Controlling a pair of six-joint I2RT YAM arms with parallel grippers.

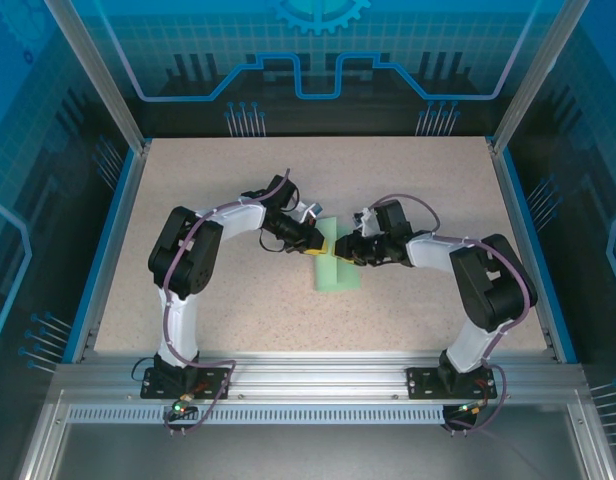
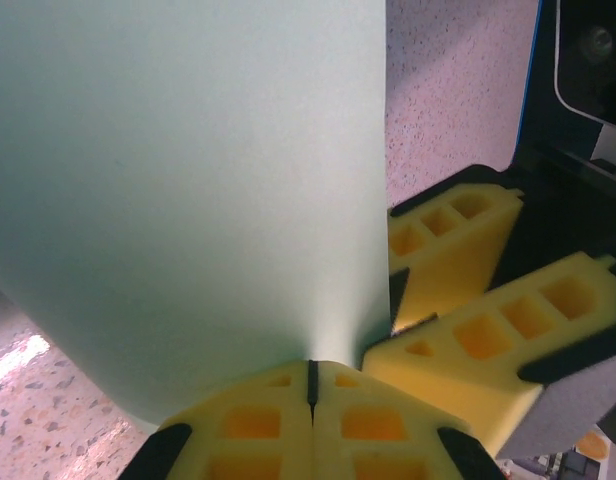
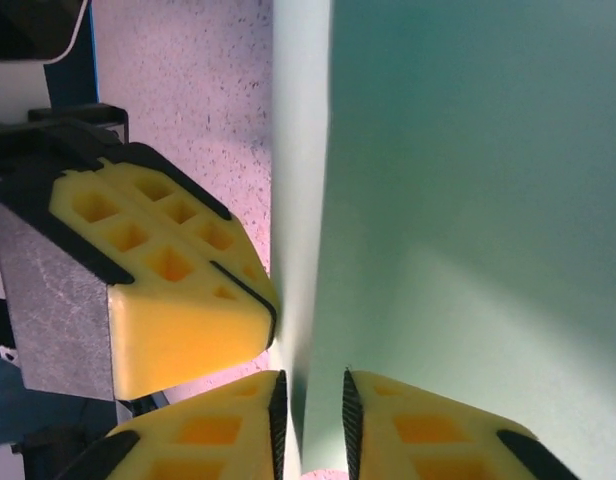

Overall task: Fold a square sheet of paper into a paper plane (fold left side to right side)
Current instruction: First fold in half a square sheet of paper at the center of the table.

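Note:
The square sheet of paper (image 1: 338, 277) lies mid-table as a narrow pale mint-green strip, folded over on itself. My left gripper (image 1: 316, 247) is at its far left edge. In the left wrist view that gripper (image 2: 311, 372) is shut on the sheet (image 2: 188, 200), whose edge runs into the closed yellow pads. My right gripper (image 1: 344, 253) meets it from the right. In the right wrist view the right gripper (image 3: 312, 400) stands a narrow gap apart, with two layers of the sheet (image 3: 468, 200) in the gap and a shadow between them. The two grippers nearly touch.
The speckled beige table (image 1: 238, 200) is bounded by blue side rails (image 1: 108, 240) and an aluminium frame (image 1: 308, 375) at the near edge. The right gripper's yellow fingers (image 2: 458, 250) crowd the left wrist view, and the left gripper's fingers (image 3: 168, 300) crowd the right wrist view.

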